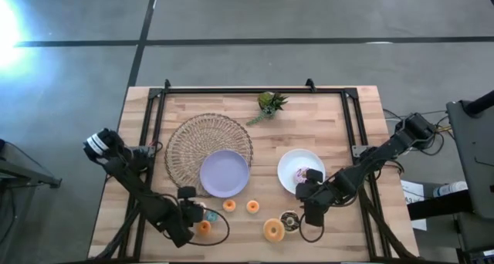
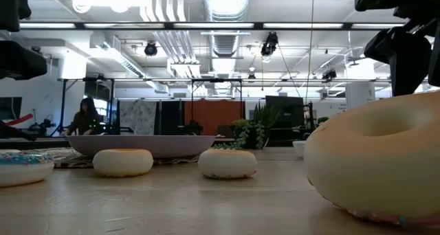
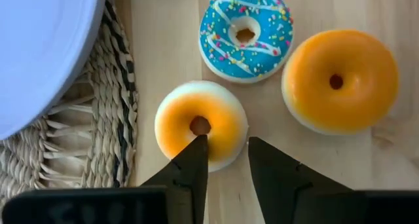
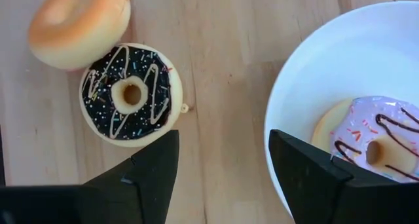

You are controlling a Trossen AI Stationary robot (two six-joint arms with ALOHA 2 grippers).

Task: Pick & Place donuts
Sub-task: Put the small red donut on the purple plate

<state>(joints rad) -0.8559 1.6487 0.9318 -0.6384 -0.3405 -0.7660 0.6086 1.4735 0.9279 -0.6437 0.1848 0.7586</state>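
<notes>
My left gripper (image 3: 224, 142) (image 1: 194, 214) is open by a narrow gap and hangs over a small orange donut (image 3: 201, 122) lying flat beside the woven mat; in the low view its dark body sits well above the table. A teal sprinkled donut (image 3: 245, 33) (image 1: 209, 215) and an orange one (image 3: 339, 80) (image 1: 204, 227) lie just beyond. My right gripper (image 4: 224, 135) (image 1: 312, 208) is partly open above bare wood between the chocolate donut (image 4: 131, 94) (image 1: 290, 220) and the white plate (image 4: 327, 73) (image 1: 292, 160). A pink iced donut (image 4: 373, 145) lies on that plate.
The lilac plate (image 1: 224, 173) rests on a round woven mat (image 1: 193, 144). Two small orange donuts (image 1: 229, 205) (image 1: 252, 207) lie in front of it, and a larger orange donut (image 1: 273, 230) lies beside the chocolate one. A green plant (image 1: 270, 103) stands at the far edge.
</notes>
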